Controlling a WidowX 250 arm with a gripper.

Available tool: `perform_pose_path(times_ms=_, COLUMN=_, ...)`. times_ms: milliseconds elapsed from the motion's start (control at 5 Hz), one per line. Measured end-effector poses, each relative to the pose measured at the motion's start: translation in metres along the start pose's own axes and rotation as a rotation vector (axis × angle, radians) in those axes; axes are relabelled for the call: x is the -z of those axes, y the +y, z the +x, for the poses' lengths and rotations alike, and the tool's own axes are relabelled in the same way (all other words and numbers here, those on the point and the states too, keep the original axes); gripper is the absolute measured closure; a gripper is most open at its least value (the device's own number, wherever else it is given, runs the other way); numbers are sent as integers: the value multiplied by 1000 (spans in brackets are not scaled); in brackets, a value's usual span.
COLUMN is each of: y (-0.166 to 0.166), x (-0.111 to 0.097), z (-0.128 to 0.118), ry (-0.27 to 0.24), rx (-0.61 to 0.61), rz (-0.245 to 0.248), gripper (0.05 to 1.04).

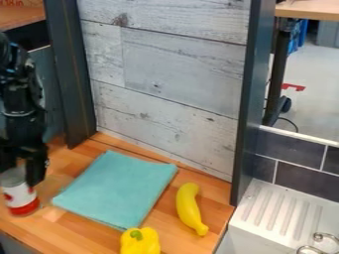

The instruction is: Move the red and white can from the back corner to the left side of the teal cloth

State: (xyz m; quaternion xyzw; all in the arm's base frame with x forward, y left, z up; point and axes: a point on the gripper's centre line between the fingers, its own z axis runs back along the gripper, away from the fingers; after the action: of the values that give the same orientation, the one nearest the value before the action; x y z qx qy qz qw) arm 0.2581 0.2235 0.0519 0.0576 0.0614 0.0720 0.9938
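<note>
The gripper [20, 173] was found at the top of the can [21, 199], over the left part of the counter [74, 240]. Whether it was open or closed on the can could not be told. The can stood near the counter's front edge, short of the cloth [118, 189], its base apparently on the wood.

In the inspector's judgement, sound handling called for any release to be even and centred, with the fingers confirmed clear before any lift. A straight rise was advisable, as the round wall could roll or tip under an off-centre pull. The can needed only to be left where it stood.

The cloth lay flat across the middle. The banana [189, 207] lay beside it, near the right edge. The pepper [140, 241] sat at the cloth's near corner; contact was not confirmed. The left post [70, 74] rose at the back, limiting room there for the arm. The wall [172, 74] bounded the back edge, and the sink [285, 213] adjoined the right.
</note>
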Motion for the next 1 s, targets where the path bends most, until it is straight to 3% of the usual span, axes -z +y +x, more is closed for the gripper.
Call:
perform_pose_path(times_ms=200, y=0, x=0, z=-6, ry=42, rx=2, rz=0, gripper=81)
perform_pose_path(times_ms=400, y=-2, x=0, z=-9, ry=52, rx=19, rz=-11, gripper=81)
perform_pose_path(times_ms=600, y=-5, x=-26, z=-8, ry=-41, rx=19, rz=-9, gripper=81)
perform_pose_path(times_ms=800, y=-17, x=-41, z=-6, ry=-134, rx=40, rz=-50, gripper=81)
perform_pose_path(times_ms=1000, y=-24, x=-52, z=-13, ry=-164, rx=58, rz=-68, gripper=81)
